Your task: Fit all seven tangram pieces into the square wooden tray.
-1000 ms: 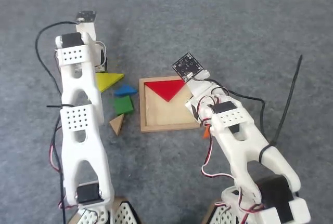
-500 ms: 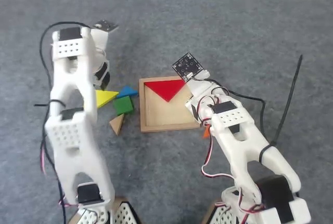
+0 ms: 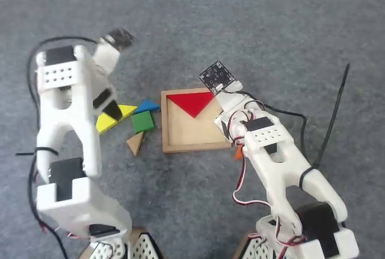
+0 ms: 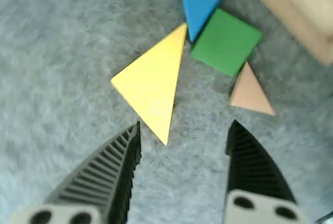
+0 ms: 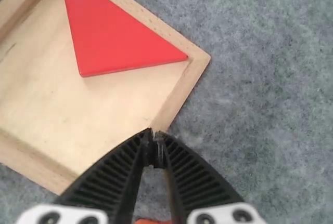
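High view: the square wooden tray (image 3: 173, 146) sits mid-way on the grey felt-covered table (image 3: 301, 42). The large red triangle (image 3: 192, 103) is already inside, against the far rim. Loose just beside the tray are the large yellow triangle (image 3: 123, 113), blue triangle (image 3: 145, 105), green square (image 3: 142, 121) and small tan wooden triangle (image 3: 136, 143). An orange piece (image 3: 239, 152) peeks out under the right arm. The left claw (image 3: 109, 107) hangs over the yellow triangle.

Left wrist view: the left claw (image 4: 185, 130) is spread wide and empty, with the sharp corner of the yellow triangle (image 4: 151, 86) just ahead of its tips. The blue triangle (image 4: 203, 0) touches the green square (image 4: 226, 41) and meets the yellow's far corner. The tan triangle (image 4: 250, 94) lies near one finger. I judge the step to be grabbing the yellow. I'd push further over the piece so the fingers straddle more than the tip (flat piece on soft felt, likely to slip), then press down into the felt before closing. I'd keep clear of the tan triangle and lift straight up so the blue doesn't drag.

Right wrist view: the right claw (image 5: 154, 142) is pinched together on nothing, tips at the tray's rim (image 5: 179, 94). The red triangle (image 5: 112, 34) sits in the corner. I'd leave this arm parked.
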Controlling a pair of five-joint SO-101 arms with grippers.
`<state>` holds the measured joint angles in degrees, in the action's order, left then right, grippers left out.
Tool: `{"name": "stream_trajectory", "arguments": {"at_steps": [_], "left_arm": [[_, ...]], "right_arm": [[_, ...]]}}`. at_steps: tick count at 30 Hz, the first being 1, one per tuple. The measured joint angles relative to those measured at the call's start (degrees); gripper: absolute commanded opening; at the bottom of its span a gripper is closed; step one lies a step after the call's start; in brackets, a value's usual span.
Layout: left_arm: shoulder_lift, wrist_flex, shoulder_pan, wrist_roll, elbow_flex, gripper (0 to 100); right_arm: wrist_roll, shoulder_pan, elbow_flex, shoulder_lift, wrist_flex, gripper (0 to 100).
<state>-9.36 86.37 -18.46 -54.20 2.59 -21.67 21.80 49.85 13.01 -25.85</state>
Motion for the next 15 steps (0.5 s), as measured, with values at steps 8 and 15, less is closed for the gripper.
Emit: {"name": "stream_trajectory", "arguments": {"at_steps": [8,15], "left_arm": [[-7.0,-11.2,-1.9,-11.7,4.0,27],[-11.4,-11.8,-2.0,-11.9,4.0,27]], "right_arm": [[0.0,0.0,0.4,0.0,0.0,1.0],[0.0,0.0,0.4,0.0,0.0,1.0]]}}
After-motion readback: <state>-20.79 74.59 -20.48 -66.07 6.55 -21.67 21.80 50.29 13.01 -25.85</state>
